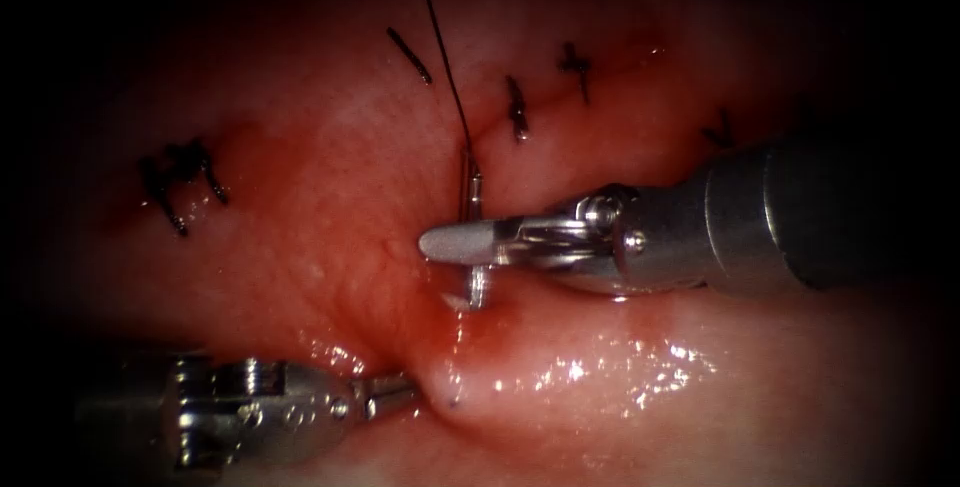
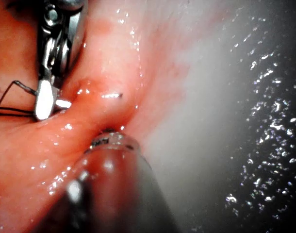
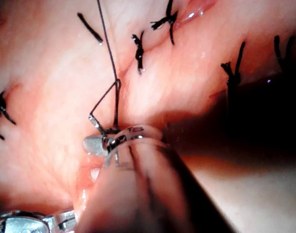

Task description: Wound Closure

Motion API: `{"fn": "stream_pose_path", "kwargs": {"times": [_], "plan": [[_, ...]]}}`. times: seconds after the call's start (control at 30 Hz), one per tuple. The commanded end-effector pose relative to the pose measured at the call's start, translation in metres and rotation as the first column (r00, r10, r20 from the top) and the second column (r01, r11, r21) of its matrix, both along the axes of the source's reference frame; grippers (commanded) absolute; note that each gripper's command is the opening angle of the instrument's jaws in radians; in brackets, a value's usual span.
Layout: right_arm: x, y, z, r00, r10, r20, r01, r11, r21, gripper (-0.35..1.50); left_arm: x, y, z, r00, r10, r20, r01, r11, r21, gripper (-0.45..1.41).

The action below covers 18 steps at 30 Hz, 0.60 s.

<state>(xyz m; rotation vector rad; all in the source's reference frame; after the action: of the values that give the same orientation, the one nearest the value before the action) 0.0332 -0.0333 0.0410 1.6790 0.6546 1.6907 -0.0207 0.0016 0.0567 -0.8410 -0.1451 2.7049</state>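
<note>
Right tool [image 1: 455, 244], fingers closed on the needle [image 1: 472, 209] mid-curve at the cut [image 1: 440, 322]; left tool [image 1: 400, 390], fingers pinching tissue [image 1: 560, 367] beside it; piercing seems next.

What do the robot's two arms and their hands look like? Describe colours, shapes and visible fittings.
Both are bare silver-grey metal. The right hand has a smooth, rounded, paddle-like tip, small pivot screws behind it and a thick cylindrical shaft. The left hand tapers narrowly from a bulkier wrist with ridged round fittings.
</note>
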Motion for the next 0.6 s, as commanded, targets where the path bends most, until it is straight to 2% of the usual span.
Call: {"fn": "stream_pose_path", "kwargs": {"times": [0.03,0.37,0.6], "plan": [[0.0006,-0.0013,-0.0001,1.000,-0.007,-0.007,0.007,1.000,0.002,-0.35,-0.0005,-0.0009,0.0004,1.000,0.000,-0.002,0.000,1.000,0.002,-0.13],[0.0005,-0.0044,-0.0024,0.999,-0.015,-0.029,0.016,1.000,0.015,-0.35,-0.0005,-0.0009,0.0004,1.000,-0.001,-0.002,0.001,1.000,0.003,-0.13],[0.0004,-0.0053,-0.0027,0.999,-0.019,-0.034,0.020,1.000,0.010,-0.35,-0.0005,-0.0009,0.0004,1.000,-0.002,-0.003,0.002,1.000,0.003,-0.13]]}}
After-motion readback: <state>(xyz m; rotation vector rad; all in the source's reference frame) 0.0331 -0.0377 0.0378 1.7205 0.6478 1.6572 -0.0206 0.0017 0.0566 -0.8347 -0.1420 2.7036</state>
